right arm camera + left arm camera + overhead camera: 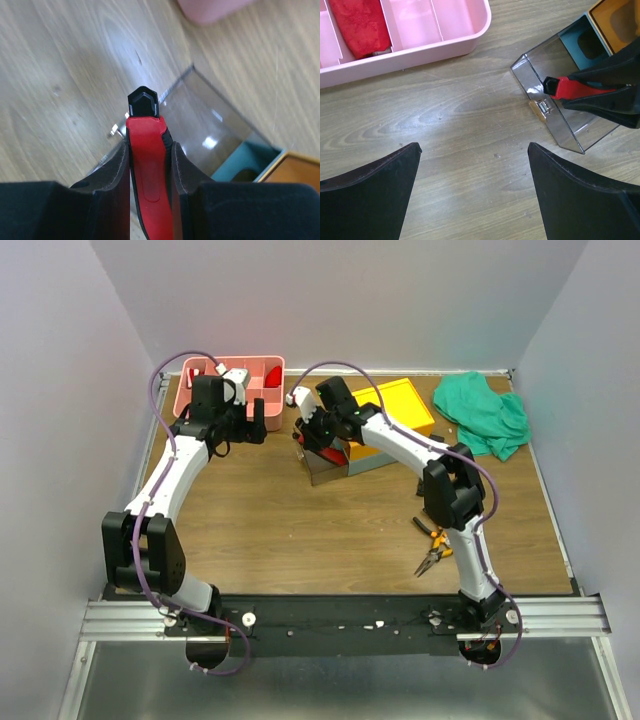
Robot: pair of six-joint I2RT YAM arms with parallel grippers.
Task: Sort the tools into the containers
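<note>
My right gripper (148, 150) is shut on the red-and-black cutter (147, 165) and holds it over the clear front part of the grey toolbox (210, 130). In the top view this gripper (312, 435) is at the toolbox's left end, next to the yellow lid (405, 405). My left gripper (475, 170) is open and empty above bare table, between the pink tray (445, 42) and the toolbox (555, 115). In the top view it (252, 423) hangs just in front of the tray (190, 390). The orange-and-black pliers (432, 548) lie near the right arm's base.
A red item (362, 25) lies in one tray compartment. The green cloth (482, 415) is bunched at the back right. The toolbox shows teal (582, 42) and orange (620, 17) inner sections. Walls close the table on three sides.
</note>
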